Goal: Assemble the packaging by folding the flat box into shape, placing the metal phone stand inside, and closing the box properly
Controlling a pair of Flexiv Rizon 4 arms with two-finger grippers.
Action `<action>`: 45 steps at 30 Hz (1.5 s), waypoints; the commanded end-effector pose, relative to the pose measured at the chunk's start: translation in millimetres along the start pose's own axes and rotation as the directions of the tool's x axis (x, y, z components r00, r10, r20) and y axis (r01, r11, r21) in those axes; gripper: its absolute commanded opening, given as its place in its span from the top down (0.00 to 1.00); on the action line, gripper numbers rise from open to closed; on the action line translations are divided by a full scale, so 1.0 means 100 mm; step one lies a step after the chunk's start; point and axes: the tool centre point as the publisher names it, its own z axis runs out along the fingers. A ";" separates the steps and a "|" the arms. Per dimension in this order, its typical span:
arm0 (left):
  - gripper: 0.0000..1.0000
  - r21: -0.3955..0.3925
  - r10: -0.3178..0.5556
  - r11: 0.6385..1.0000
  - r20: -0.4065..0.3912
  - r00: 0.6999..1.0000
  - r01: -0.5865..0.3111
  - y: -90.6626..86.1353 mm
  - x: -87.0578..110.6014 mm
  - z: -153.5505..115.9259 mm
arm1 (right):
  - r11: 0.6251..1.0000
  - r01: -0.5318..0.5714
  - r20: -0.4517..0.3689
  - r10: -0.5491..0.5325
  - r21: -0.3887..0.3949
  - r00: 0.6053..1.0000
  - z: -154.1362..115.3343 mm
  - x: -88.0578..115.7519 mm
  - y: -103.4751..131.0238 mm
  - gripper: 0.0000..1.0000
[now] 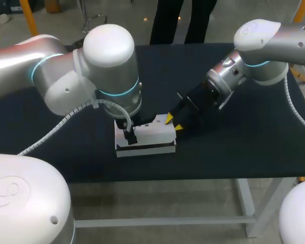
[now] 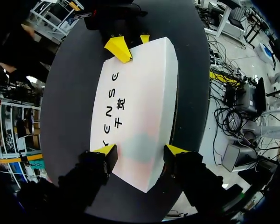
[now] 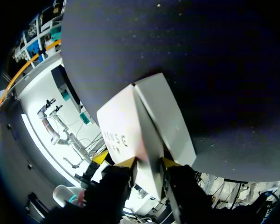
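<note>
The white box (image 1: 153, 135) lies folded on the black table, printed face up. My left gripper (image 2: 140, 150) hangs open over its near end, one yellow tip above each long edge of the box (image 2: 140, 93). In the head view my left wrist covers this gripper. My right gripper (image 1: 174, 122) is at the box's right end. In its own view the right gripper (image 3: 148, 162) is part open around a white end panel of the box (image 3: 130, 126) that stands between its fingers. From the left wrist, the right gripper (image 2: 130, 43) shows at the box's far end. The metal phone stand is not in view.
The black table (image 1: 234, 147) is bare to the right of the box and along the front edge. My left arm's cable runs down to the box's left end.
</note>
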 end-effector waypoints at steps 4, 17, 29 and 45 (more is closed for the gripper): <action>0.36 -0.032 -0.013 0.999 0.057 0.998 0.014 -0.06 0.04 0.01 | 1.000 0.000 0.000 0.000 0.001 1.000 0.01 -0.01 0.01 0.65; 0.40 -0.027 -0.012 1.000 0.120 0.993 0.015 -0.05 0.03 0.05 | 1.000 0.000 0.000 0.000 0.001 1.000 0.01 -0.01 0.01 0.66; 0.44 -0.023 -0.005 1.000 0.151 0.989 0.009 -0.03 0.04 0.06 | 1.000 0.000 0.000 0.000 0.000 1.000 0.01 -0.01 0.00 0.65; 0.53 -0.020 -0.008 1.000 0.164 0.986 0.012 -0.02 0.06 0.10 | 1.000 0.004 0.004 -0.004 -0.004 1.000 0.00 -0.04 -0.04 0.63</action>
